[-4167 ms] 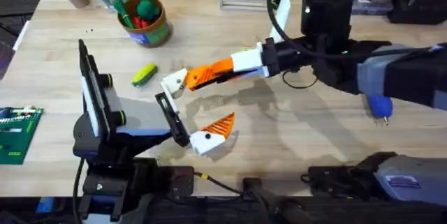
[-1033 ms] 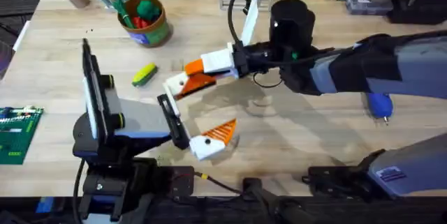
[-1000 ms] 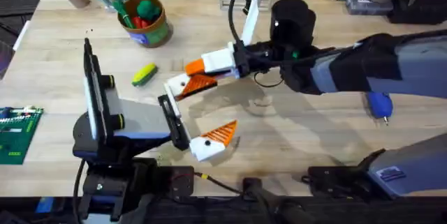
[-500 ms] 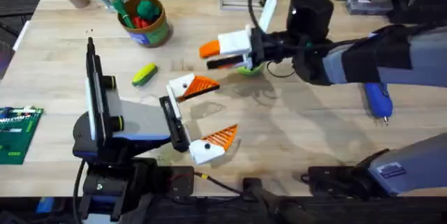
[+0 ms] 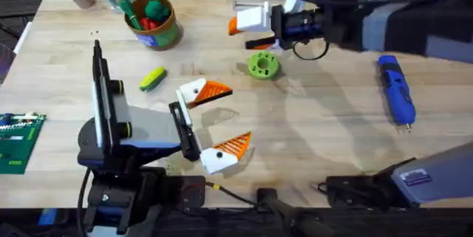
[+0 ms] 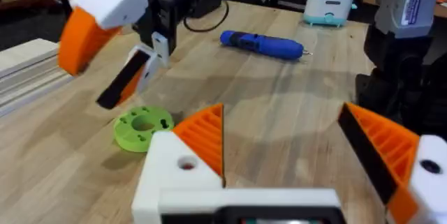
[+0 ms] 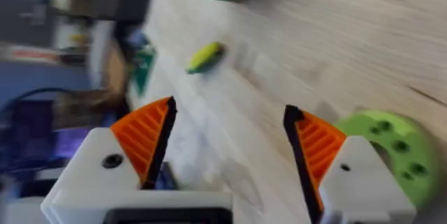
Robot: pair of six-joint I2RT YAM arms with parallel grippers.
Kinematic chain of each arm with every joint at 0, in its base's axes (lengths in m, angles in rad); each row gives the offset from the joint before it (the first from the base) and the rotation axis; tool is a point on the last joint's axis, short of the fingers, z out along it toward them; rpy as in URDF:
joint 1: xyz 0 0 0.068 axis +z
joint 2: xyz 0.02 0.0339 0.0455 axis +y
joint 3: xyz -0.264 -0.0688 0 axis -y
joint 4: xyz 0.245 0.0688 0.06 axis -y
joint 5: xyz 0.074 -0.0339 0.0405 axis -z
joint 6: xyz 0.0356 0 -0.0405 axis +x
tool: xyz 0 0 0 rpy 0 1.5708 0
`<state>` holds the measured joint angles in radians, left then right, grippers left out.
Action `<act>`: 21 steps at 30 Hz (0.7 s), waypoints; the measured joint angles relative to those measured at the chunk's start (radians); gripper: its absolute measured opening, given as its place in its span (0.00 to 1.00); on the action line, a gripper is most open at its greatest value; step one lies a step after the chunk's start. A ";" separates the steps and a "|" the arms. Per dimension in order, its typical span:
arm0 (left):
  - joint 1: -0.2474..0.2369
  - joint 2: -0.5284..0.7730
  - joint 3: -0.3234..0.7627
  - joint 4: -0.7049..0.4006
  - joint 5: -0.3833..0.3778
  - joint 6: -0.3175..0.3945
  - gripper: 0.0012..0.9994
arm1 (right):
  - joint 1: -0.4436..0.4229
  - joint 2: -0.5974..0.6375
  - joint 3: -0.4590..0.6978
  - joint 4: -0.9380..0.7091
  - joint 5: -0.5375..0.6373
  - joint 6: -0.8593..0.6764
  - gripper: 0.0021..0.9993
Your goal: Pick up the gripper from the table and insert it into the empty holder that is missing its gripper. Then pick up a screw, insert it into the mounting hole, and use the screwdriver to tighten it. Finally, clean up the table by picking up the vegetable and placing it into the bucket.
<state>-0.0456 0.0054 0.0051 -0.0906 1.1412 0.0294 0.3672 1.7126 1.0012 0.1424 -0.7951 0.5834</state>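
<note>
Gripper (image 5: 214, 89) sat seated on the holder (image 5: 189, 90) of the left gripper (image 5: 214, 122), its fingers spread wide for access; right gripper (image 5: 247, 29) hovered empty, parted, near the green disc (image 5: 263, 66).

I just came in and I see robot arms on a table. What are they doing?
Two robot arms are working at a wooden table. The right gripper hangs open and empty above a green disc. The left gripper is also open and holds nothing. The blue screwdriver lies untouched on the table, and the little yellow vegetable still lies outside the bucket.
</note>
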 joint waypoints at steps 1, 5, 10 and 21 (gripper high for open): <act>0.000 0.000 0.000 0.000 0.000 0.000 0.99 | 0.000 -0.012 0.025 -0.092 0.044 -0.051 0.98; 0.000 0.000 0.000 0.000 0.000 0.000 0.99 | 0.001 -0.080 0.116 -0.379 0.232 -0.206 0.98; 0.000 0.000 0.000 0.000 0.000 0.000 0.99 | 0.015 -0.148 0.159 -0.600 0.463 -0.301 0.98; 0.000 0.000 0.000 0.000 0.000 0.000 0.99 | 0.166 -0.104 0.159 -0.698 0.714 -0.399 0.98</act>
<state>-0.0456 0.0052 0.0051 -0.0906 1.1412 0.0296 0.5331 1.6081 1.1603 -0.5553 -0.0812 0.1844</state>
